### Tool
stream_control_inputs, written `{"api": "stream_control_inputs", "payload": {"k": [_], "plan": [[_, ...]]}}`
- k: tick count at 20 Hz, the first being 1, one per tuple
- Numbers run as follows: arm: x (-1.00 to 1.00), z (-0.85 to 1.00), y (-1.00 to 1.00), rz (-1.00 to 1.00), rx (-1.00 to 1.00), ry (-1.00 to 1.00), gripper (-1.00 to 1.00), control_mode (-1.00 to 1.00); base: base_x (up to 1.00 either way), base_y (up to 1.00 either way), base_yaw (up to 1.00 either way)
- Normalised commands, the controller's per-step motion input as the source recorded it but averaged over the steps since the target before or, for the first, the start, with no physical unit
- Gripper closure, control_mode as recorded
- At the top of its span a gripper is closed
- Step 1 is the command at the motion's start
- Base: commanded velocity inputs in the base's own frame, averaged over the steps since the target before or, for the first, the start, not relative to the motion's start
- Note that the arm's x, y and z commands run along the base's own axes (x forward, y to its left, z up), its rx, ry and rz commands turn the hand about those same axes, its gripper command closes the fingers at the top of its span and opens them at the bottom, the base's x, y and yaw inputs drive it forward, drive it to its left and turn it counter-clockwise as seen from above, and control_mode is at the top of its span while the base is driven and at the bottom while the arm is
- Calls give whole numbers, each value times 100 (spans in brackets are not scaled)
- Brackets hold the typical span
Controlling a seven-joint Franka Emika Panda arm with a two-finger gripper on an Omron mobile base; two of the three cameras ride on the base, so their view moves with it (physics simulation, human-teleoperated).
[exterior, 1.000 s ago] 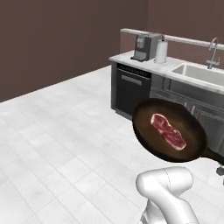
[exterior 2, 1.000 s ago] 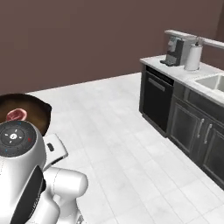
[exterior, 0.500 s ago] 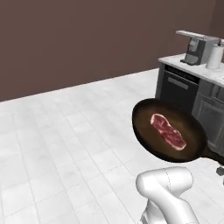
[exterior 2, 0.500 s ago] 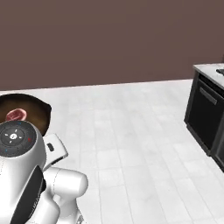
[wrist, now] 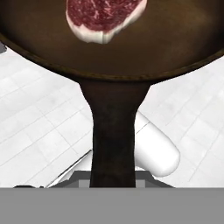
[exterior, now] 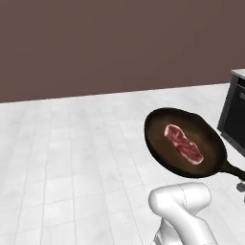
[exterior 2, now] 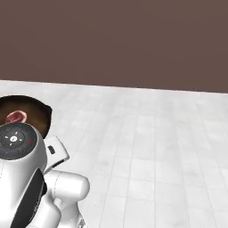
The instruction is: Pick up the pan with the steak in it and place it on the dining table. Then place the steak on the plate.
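Pan (exterior: 184, 141) is held up in the air over the white tiled floor (exterior: 72, 158), carried by its handle (wrist: 113, 140), which runs straight down toward the jaws at the bottom of the hand view. Jaws are closed tight on that handle; fingertips themselves are hidden under it. Steak (exterior: 183, 143) lies flat in the pan, about mid-base, slightly toward the handle side; in the right base view the steak (exterior 2: 16, 117) peeks out behind the robot's own white body. A dark cabinet (exterior: 234, 115) sits at the right edge of the left base view. Dining desk and plate are not in sight, so I judge this is the carry leg, pan lifted but not placed.

To do this well: keep the pan level so the steak doesn't slide to the rim, keep the grip firm since the load hangs far out from the handle, and avoid jerky turns. Once at the desk, lower flat beside the plate, then release.
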Motion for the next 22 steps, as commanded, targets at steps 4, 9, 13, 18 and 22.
{"api": "stream_control_inputs", "payload": {"k": [4,9,13,18,22], "plan": [[0,0,0,0,0,0,100,100,-8,0,50],[0,0,0,0,0,0,100,100,-15,0,47],[0,0,0,0,0,0,100,100,-15,0,46],[0,0,0,0,0,0,100,100,-14,-1,45],[0,0,0,0,0,0,100,100,-14,-2,42]]}}
